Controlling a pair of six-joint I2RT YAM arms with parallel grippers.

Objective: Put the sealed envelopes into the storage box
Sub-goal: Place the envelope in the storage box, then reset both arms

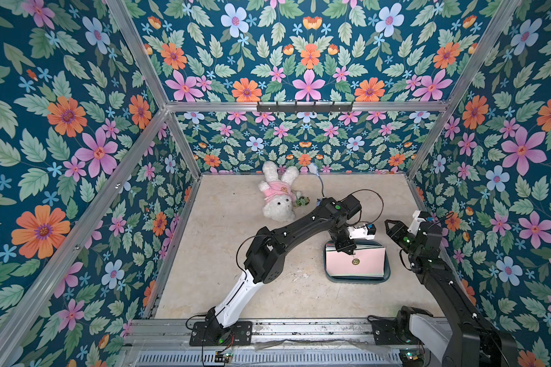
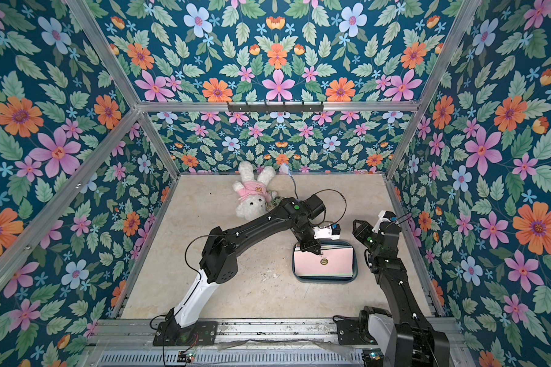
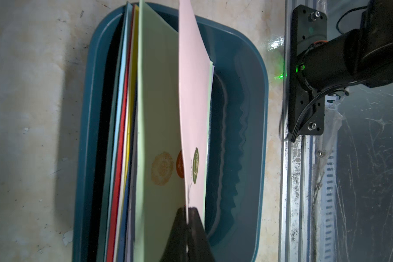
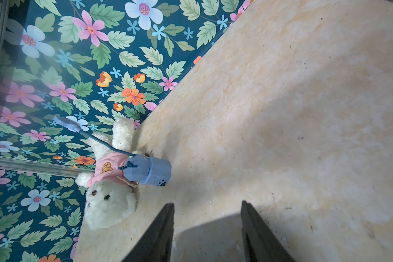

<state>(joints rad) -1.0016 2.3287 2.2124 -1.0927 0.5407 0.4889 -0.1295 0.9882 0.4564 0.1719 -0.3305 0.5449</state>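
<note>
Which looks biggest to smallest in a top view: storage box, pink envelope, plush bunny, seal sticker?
1. storage box
2. pink envelope and plush bunny: too alike to rank, bunny farther off
3. seal sticker

A white plush rabbit in pink (image 1: 278, 194) lies on my beige marbled tabletop (image 1: 223, 260) by the floral wall (image 1: 299, 139). Beside it sits a light-blue plastic cup toy (image 4: 149, 170).

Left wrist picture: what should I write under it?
Left gripper pinches a pink envelope standing beside other coloured envelopes in the teal storage box.
</note>
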